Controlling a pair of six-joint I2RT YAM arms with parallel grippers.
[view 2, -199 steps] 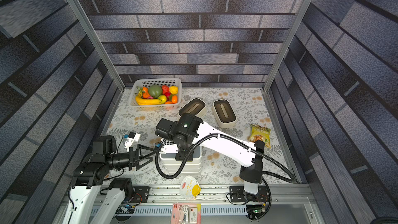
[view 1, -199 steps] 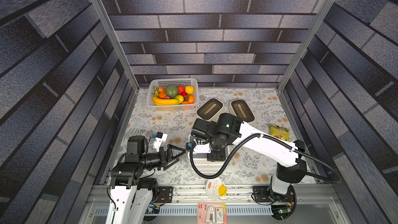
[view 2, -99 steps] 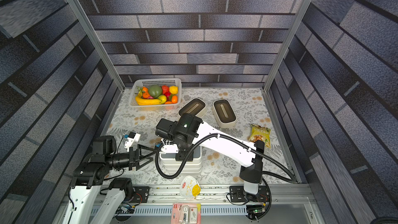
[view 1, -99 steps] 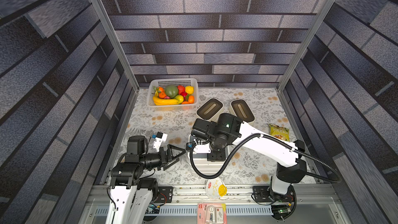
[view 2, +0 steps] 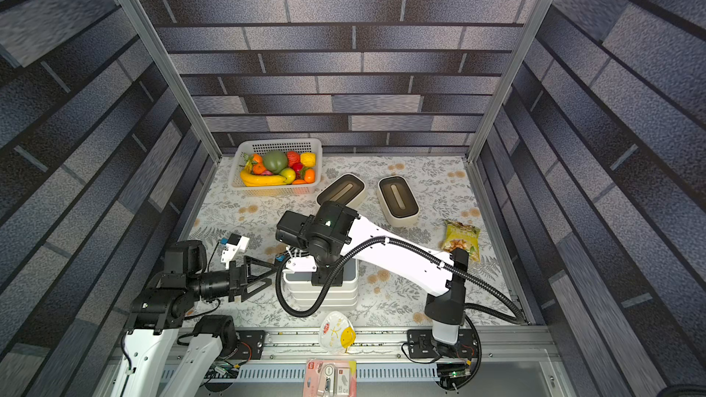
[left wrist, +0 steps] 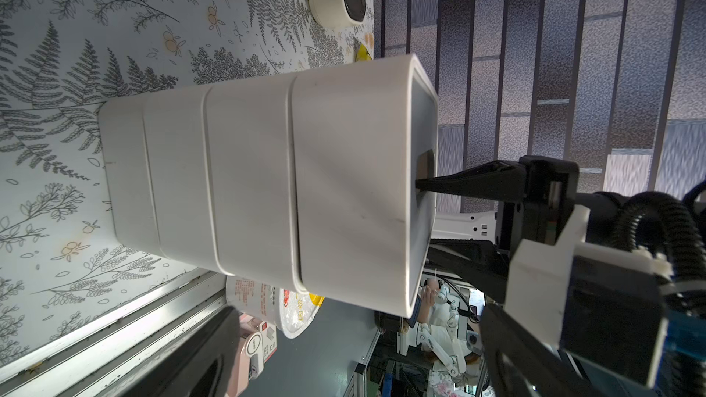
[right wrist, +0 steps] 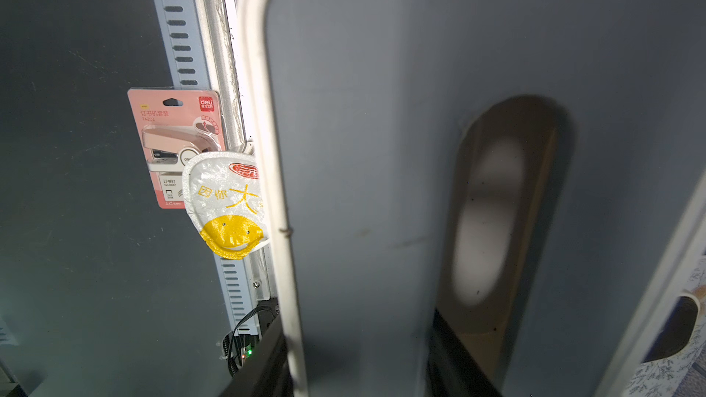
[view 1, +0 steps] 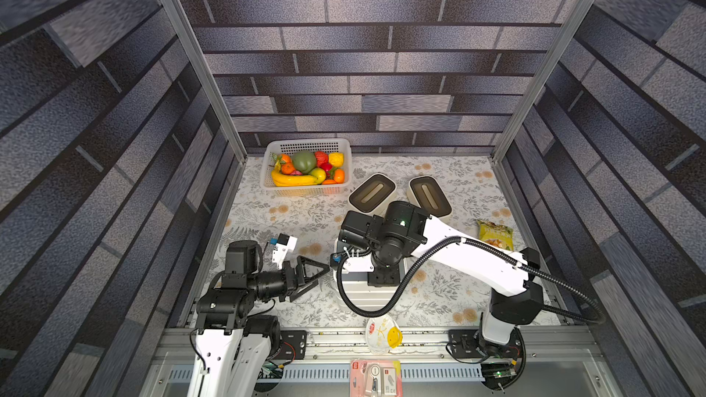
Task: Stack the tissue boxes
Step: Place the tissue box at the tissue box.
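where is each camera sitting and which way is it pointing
top views: high over the near rail, looking down on the table; left gripper open beside the box stack, right arm over it
left wrist: on the left arm, facing sideways at the stack; own fingers at the frame edge
right wrist: on the right arm, looking down onto the top box; own fingers grip it
shared: both wrist views show the right gripper at the top box's slot
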